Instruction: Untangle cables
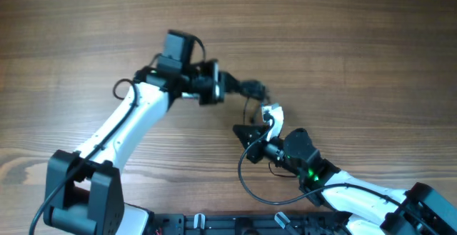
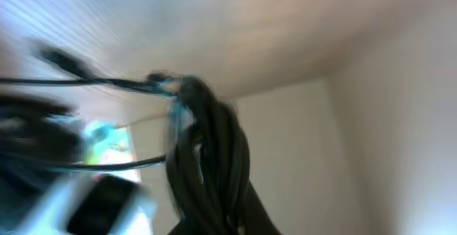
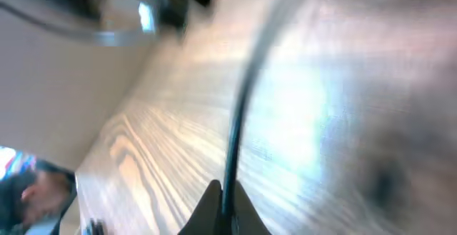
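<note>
The cables are thin black cords. A bunched knot of them (image 1: pixel 255 89) hangs at the tip of my left gripper (image 1: pixel 239 86), which is shut on it above the table's middle. In the blurred left wrist view the bundle (image 2: pixel 207 156) rises from the jaws (image 2: pixel 235 228) and thin strands (image 2: pixel 93 82) stretch off to the left. One thin strand (image 1: pixel 249 110) runs down from the knot to my right gripper (image 1: pixel 243 131). In the right wrist view the jaws (image 3: pixel 225 210) are shut on that single cord (image 3: pixel 241 113), which runs up and away over the wood.
The table is bare brown wood (image 1: pixel 371 42). A small white piece (image 1: pixel 273 115) sits by the right gripper, beside the cord. The right arm's own thicker black wire (image 1: pixel 246 181) loops near the front edge.
</note>
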Controlling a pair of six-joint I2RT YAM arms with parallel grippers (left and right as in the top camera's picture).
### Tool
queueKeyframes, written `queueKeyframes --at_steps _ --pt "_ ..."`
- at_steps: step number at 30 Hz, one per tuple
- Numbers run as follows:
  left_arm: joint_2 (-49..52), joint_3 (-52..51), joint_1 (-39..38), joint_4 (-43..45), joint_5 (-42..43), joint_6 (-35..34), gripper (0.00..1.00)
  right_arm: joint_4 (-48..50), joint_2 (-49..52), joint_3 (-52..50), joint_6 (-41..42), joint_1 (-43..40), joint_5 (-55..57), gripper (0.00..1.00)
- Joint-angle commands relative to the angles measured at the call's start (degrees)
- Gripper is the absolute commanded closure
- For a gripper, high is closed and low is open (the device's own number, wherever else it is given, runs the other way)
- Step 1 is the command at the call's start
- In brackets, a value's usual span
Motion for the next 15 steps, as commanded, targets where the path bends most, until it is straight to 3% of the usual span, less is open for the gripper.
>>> queueKeyframes --at_steps 1,4,6,11,13,15 --pt "-1.4 0.7 7.5 6.2 1.1 -0.4 0.96 -5.6 0.5 0.3 1.4 0.4 -6.3 0.95" --pt "-1.4 0.7 11.4 6.3 2.0 0.0 0.96 -7.7 0.5 0.3 2.8 0.4 -6.2 0.93" --pt "-1.4 0.7 13.0 6.3 2.8 1.8 0.96 -7.5 0.5 0.3 3.1 0.4 -4.9 0.85" --pt "-1.4 0.7 14.1 4.9 4.6 9.3 0.96 -7.5 0.5 0.3 5.4 0.4 -0.1 0.81" --pt "-1.4 0.7 14.1 3.4 4.6 11.9 0.96 -7.5 0.5 0.3 5.5 0.4 0.5 0.37" --pt "-1.4 0.7 14.1 3.5 4.6 16.3 0.96 -7.5 0.5 0.3 5.8 0.4 0.5 0.10"
